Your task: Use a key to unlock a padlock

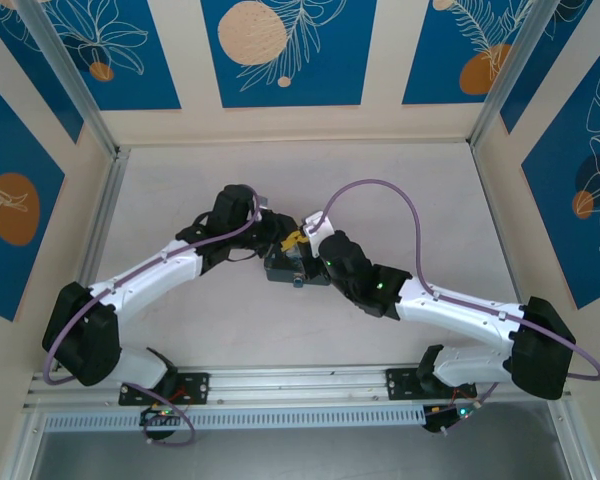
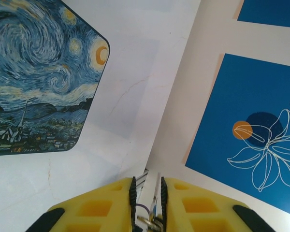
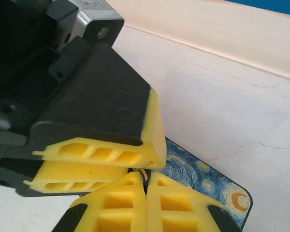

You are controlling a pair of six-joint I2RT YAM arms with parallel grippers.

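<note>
Noted both arms meeting over the Starry-Night box (image 1: 280, 268) mid-worktop (image 1: 180, 170). Found left gripper (image 2: 149, 188) with jaws drawn to a narrow slit. Saw the key (image 2: 158, 191), a thin silvery blade, standing in that slit against one pad, key ring (image 2: 146, 223) just below it. Could not tell whether clamped or merely enclosed. Found right gripper (image 3: 146, 186) with jaws pressed fully together, tips just beneath the left gripper's fingers (image 3: 111, 154), box corner beside them. Could not identify small dark bit at those tips.
</note>
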